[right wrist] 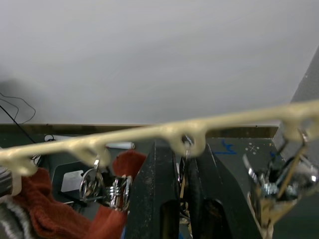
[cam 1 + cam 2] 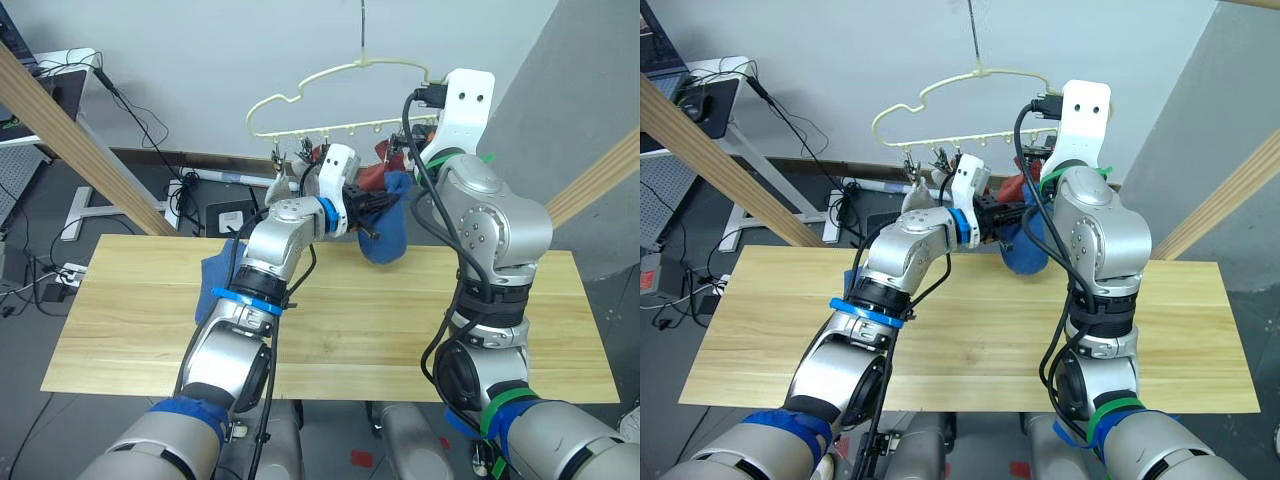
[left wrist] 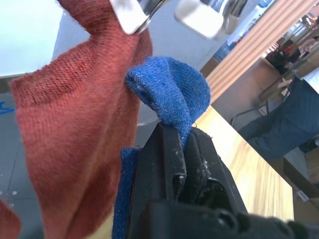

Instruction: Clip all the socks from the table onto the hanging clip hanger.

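Rust-red sock (image 3: 75, 124) hangs clipped on pale-yellow wire clip hanger (image 2: 330, 90); left gripper (image 3: 174, 144) jaws pinch blue sock (image 3: 169, 94) beneath it, unclipped; another blue sock (image 2: 218, 268) waits on wooden table (image 2: 350, 320). Right gripper (image 1: 179, 164) jaws nearly closed around a clip.

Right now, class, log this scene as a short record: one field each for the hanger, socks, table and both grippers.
hanger: pale yellow wire, hung by a hook, clips along its lower bar
hung socks: a red sock clipped on
left gripper: shut on a blue sock, raised beside the red sock
right gripper: raised at the hanger bar, fingers on either side of a clip
table: light wood, another blue sock lying on it by the left arm
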Controlling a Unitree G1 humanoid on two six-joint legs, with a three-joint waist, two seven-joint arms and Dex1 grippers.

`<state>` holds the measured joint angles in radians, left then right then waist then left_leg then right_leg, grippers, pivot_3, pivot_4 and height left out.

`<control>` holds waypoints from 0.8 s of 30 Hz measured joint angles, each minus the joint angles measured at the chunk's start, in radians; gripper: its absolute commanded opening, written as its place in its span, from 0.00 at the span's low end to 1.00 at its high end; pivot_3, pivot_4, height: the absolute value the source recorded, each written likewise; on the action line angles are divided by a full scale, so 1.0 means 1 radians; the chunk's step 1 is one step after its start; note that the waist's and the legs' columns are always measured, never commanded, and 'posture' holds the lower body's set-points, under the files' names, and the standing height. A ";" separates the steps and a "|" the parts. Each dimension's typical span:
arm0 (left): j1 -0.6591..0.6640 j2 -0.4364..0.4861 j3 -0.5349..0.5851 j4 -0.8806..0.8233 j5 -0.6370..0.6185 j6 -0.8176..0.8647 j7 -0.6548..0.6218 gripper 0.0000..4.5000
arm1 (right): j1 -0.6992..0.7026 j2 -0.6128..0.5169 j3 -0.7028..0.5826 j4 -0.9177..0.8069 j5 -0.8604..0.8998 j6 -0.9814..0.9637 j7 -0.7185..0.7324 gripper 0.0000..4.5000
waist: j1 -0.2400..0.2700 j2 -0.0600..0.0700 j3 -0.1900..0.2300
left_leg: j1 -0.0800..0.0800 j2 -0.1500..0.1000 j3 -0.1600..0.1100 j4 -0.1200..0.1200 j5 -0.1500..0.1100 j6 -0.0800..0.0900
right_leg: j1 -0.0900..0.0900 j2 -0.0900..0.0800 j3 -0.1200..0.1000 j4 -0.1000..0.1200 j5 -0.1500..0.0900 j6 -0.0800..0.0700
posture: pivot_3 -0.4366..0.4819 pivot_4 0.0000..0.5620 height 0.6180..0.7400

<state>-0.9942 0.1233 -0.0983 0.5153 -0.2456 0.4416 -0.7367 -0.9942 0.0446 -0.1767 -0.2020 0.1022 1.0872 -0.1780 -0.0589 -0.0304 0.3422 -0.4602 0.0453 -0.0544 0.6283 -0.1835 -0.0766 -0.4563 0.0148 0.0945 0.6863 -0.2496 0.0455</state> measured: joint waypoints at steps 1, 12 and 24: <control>0.000 0.000 0.004 0.000 -0.002 -0.001 0.000 0.01 | 0.000 0.000 0.000 0.000 0.000 0.000 0.000 0.00 | 0.000 0.000 0.000 | 0.000 0.000 0.000 0.000 0.000 0.000 | 0.000 0.000 0.000 0.000 0.000 0.000 | 0.42 0.55 1.00; -0.032 -0.012 0.052 0.000 -0.029 0.007 0.003 0.01 | 0.000 0.002 -0.001 0.000 0.000 0.000 0.000 0.00 | 0.001 0.000 0.000 | 0.000 0.000 0.000 0.000 0.000 0.000 | 0.000 0.000 0.000 0.000 0.000 0.000 | 0.42 0.55 1.00; -0.042 -0.037 0.068 0.007 -0.031 0.008 0.004 0.00 | 0.000 0.008 -0.011 -0.004 0.002 0.001 0.000 0.20 | 0.000 0.000 0.000 | 0.000 0.000 0.000 0.000 0.000 0.000 | 0.000 0.000 0.000 0.001 0.000 0.000 | 0.42 0.55 1.00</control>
<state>-1.0362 0.0864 -0.0305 0.5223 -0.2766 0.4493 -0.7322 -0.9942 0.0526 -0.1876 -0.2063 0.1037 1.0878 -0.1782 -0.0585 -0.0304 0.3422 -0.4601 0.0453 -0.0546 0.6285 -0.1835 -0.0766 -0.4562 0.0148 0.0942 0.6874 -0.2496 0.0454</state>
